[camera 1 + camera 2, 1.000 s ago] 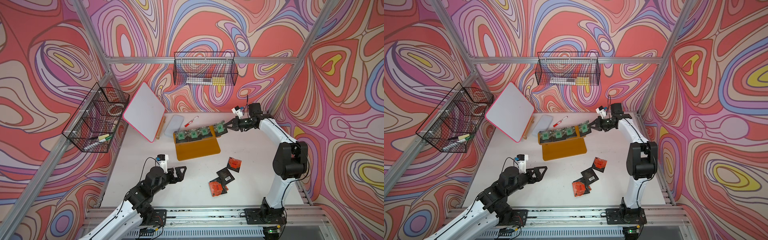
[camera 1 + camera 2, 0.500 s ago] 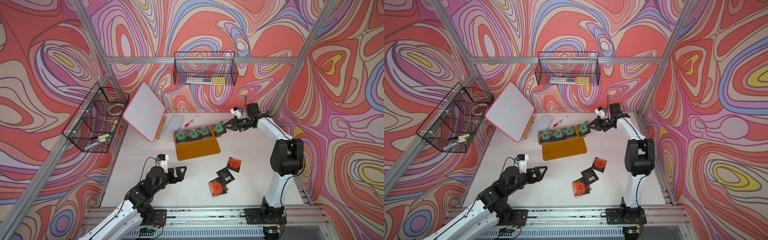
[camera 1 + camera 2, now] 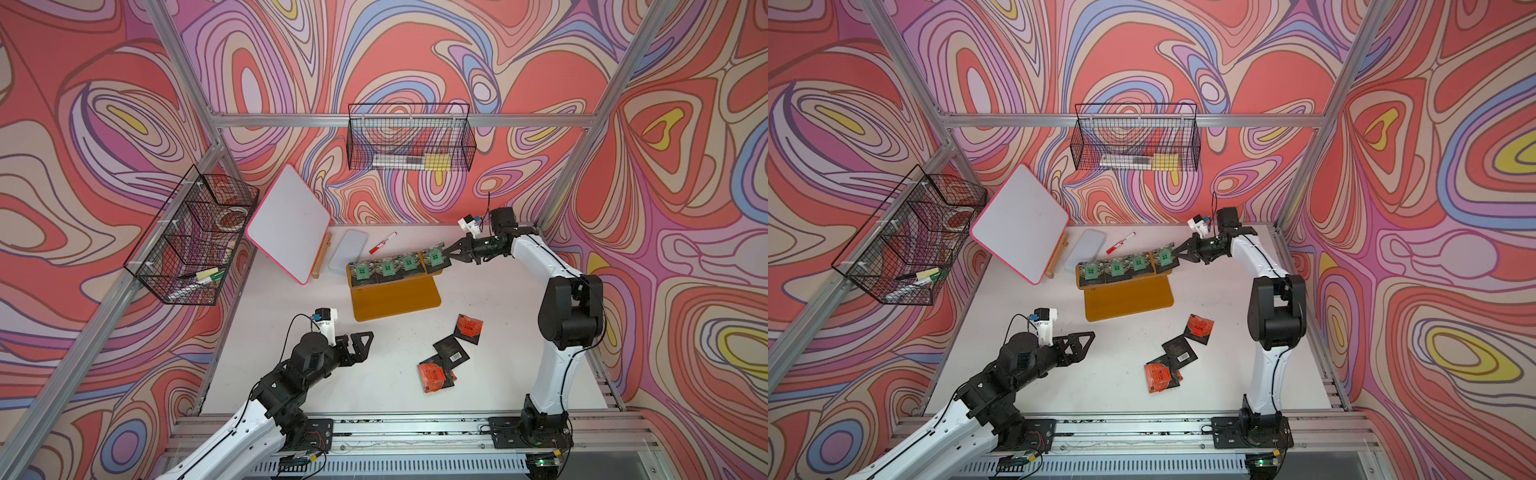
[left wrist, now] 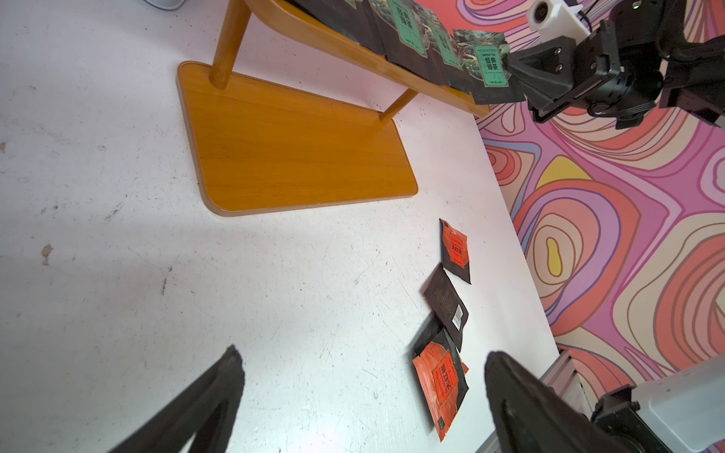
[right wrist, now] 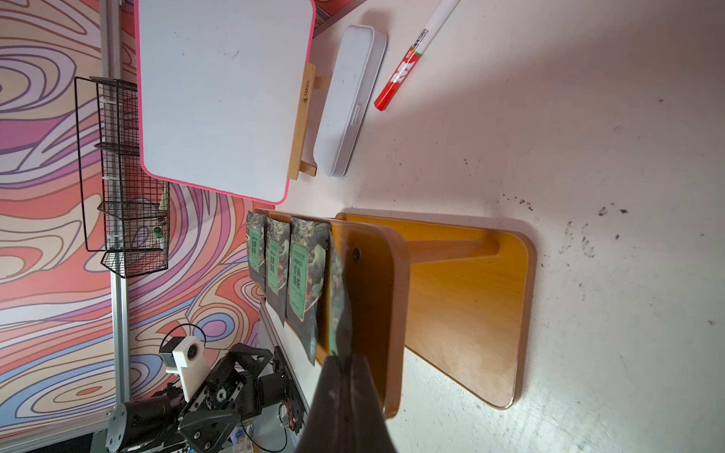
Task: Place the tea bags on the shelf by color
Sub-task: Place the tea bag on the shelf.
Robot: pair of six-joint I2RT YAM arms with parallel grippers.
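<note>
The left gripper is wide open with nothing in it, nearer than the shelf. Four orange tea bags lie on the table near the shelf's low step. Three green tea bags sit on its top step. The right gripper pinches a fourth green bag at that step's end.

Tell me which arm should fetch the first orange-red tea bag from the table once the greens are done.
Left, probably. The left gripper is open, empty and low over the table, nearer the orange-red tea bags. The right gripper is shut on the fourth green tea bag at the shelf.
</note>
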